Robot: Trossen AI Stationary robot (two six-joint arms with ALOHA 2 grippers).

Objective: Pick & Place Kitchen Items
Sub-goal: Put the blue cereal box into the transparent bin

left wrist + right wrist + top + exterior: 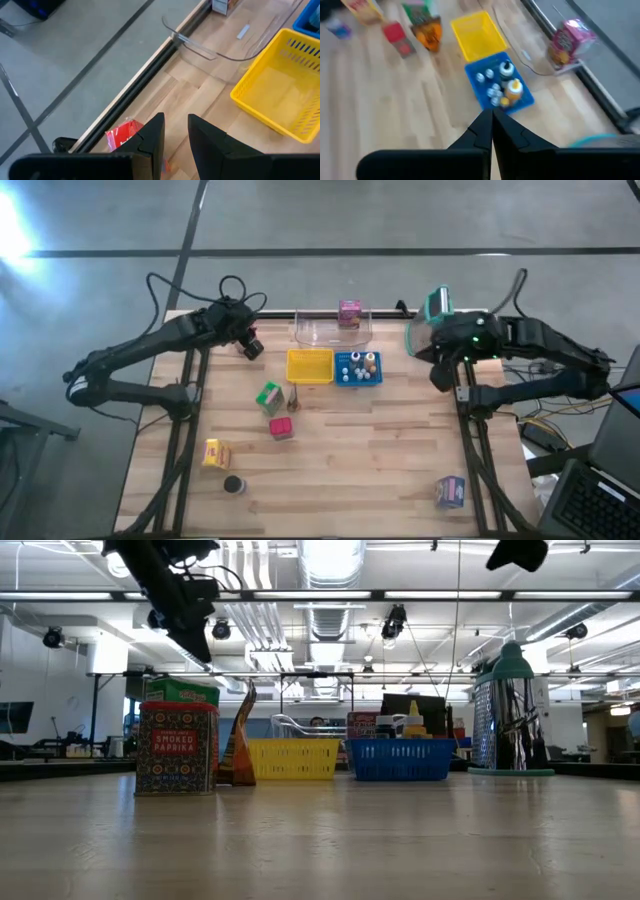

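Pale wood table (400, 460), slatted, both arms raised over its far half.

Left tool (175, 132) up near far-left corner, above table edge; fingers (152, 135) narrow, a slim gap between, nothing gripped. Red packet (124, 136) on table just beyond them.

Right tool (491, 131) high over far-right side, fingers pressed together, empty. Metal box grater with teal handle and base just beside right arm at far-right edge.

Centre-far: yellow basket (310, 366), looks empty; blue basket (357, 379) touching its right side, holding small white balls (487, 75), a dark-capped piece (506, 68) and an orange bottle-like piece (513, 88). Behind both, clear tray (322, 332) at far edge with pink carton (349, 313) standing at its back.

Green carton (268, 397) just in front of yellow basket, toward the left; red carton (282, 428) just nearer again. Small brown pouch (294, 400) near green carton, upright. Yellow carton (216, 453) well to near-left; dark disc (234, 485) just beside it, nearer front edge. Purple carton (450, 491) alone at near-right corner, well apart from the rest.

Low view: red carton reads "smoked paprika", green carton behind it.
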